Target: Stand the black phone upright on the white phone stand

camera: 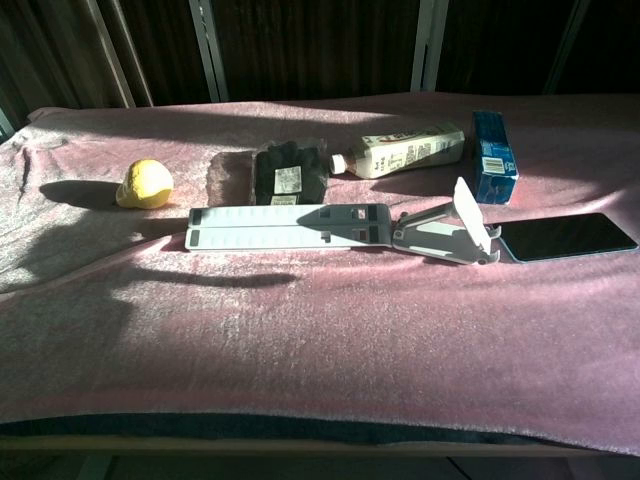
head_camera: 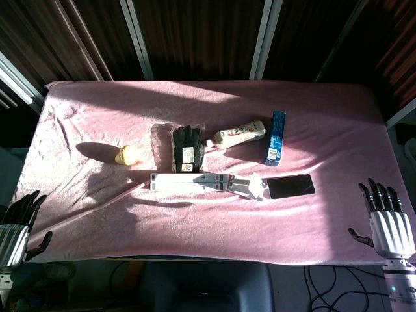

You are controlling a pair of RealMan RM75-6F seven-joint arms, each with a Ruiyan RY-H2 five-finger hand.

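The black phone (head_camera: 291, 186) (camera: 566, 237) lies flat, screen up, on the pink cloth right of centre. Just left of it sits the white phone stand (head_camera: 250, 187) (camera: 452, 229), its back plate raised, touching or nearly touching the phone's left end. My right hand (head_camera: 387, 221) hovers at the table's right front corner, fingers spread, holding nothing, well right of the phone. Off the left front corner, my left hand (head_camera: 18, 224) is open too. Neither hand shows in the chest view.
A long white flat tray (head_camera: 190, 181) (camera: 288, 226) lies left of the stand. Behind it are a black packet (head_camera: 187, 148) (camera: 288, 172), a white bottle on its side (head_camera: 238, 135) (camera: 404, 155), a blue box (head_camera: 277, 136) (camera: 493, 144) and a yellow lemon (head_camera: 127, 155) (camera: 145, 184).
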